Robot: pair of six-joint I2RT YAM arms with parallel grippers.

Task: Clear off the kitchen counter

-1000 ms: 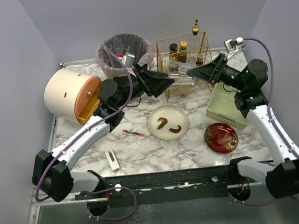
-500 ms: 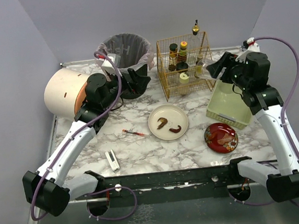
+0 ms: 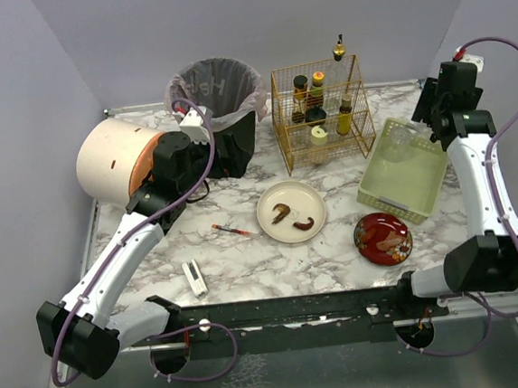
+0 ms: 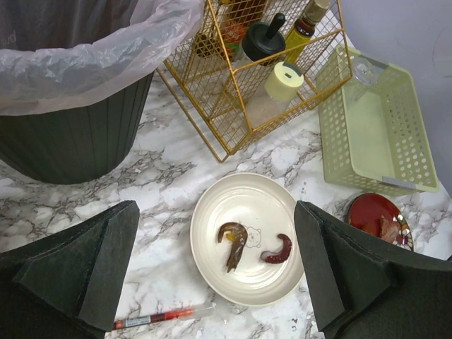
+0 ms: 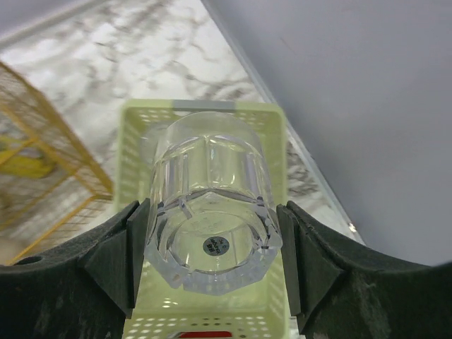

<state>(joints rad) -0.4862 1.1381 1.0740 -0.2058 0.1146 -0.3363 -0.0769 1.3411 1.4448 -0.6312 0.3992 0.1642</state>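
The white marble kitchen counter [image 3: 246, 259] holds a cream plate [image 3: 290, 211] with two food scraps, a red pen [image 3: 233, 230], a small white object [image 3: 195, 278] and a red dish [image 3: 383, 238]. My right gripper [image 3: 414, 130] is shut on a clear faceted glass [image 5: 212, 212] and holds it tilted over the far end of the pale green basket [image 5: 205, 311]. My left gripper [image 3: 237, 150] is open and empty beside the black bin [image 3: 216, 89]. In the left wrist view it [image 4: 215, 240] hangs above the plate [image 4: 247, 282] and the pen [image 4: 159, 318].
A gold wire rack [image 3: 320, 111] with several bottles stands at the back centre. A cream and orange drum [image 3: 120, 161] lies at the far left. The basket [image 3: 403, 177] sits at the right, near the wall. The counter's front edge meets the black arm rail.
My right gripper swung right from the wire rack, carrying the glass over the green basket. My left gripper drew back from the rack to beside the bin.
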